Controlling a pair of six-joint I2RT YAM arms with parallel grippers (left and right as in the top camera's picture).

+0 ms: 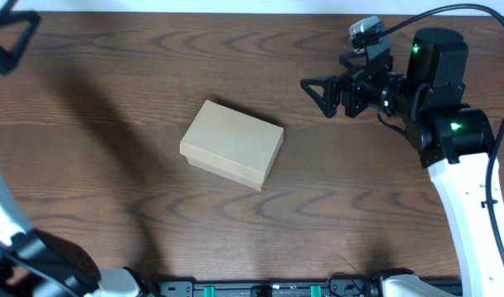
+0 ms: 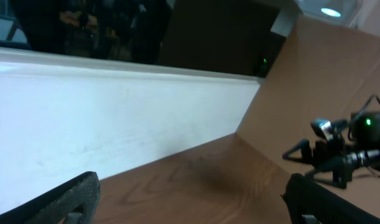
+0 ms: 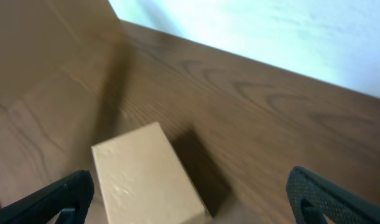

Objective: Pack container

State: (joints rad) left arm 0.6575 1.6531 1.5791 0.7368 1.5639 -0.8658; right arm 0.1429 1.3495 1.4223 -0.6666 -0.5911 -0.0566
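The container [image 1: 232, 144] is a plain tan cardboard box with its lid shut, lying on the wood table near the middle. It also shows in the right wrist view [image 3: 146, 171], below and ahead of the fingers. My right gripper [image 1: 322, 93] is open and empty, raised to the right of the box and pointing left toward it; its fingers spread wide in the right wrist view [image 3: 190, 205]. My left gripper [image 1: 11, 37] is open and empty at the far left back corner, away from the box; its own view [image 2: 190, 202] shows table, wall and my right arm.
The dark wood table [image 1: 111, 181] carries only the box. A white wall [image 2: 102, 112] runs along the table's far edge. The right arm [image 2: 339, 152] shows across the table in the left wrist view.
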